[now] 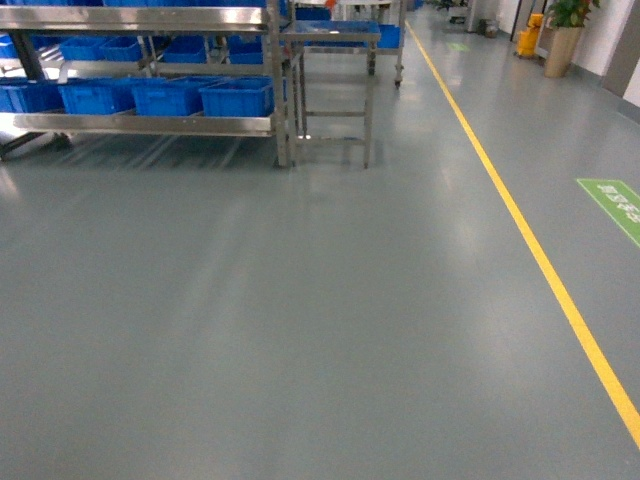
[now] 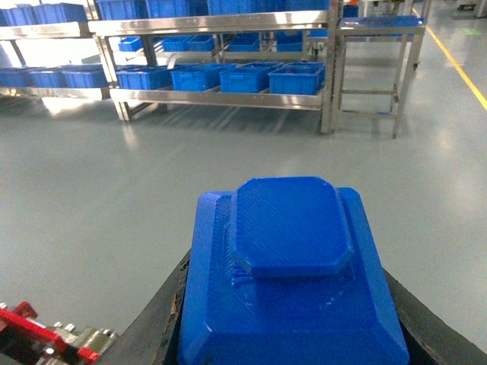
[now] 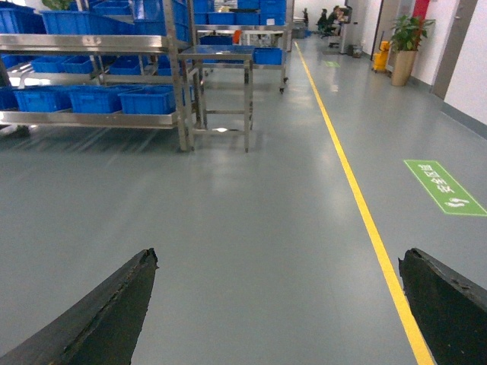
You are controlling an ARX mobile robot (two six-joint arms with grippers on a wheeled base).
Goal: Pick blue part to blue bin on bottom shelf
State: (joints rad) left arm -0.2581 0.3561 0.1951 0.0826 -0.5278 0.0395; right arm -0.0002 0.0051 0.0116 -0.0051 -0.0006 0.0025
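Blue stepped plastic part is pinched in left gripper, lower centre. Right gripper spread, empty. Steel roller bottom shelf, upper left, should be approached squarely; grip is to be kept firm.

Blue part gripped between fingers, blue bins on bottom shelf

A yellow floor line runs along the grey floor, with a green floor sign to its right. A small steel table stands beside the rack; a potted plant sits far off.
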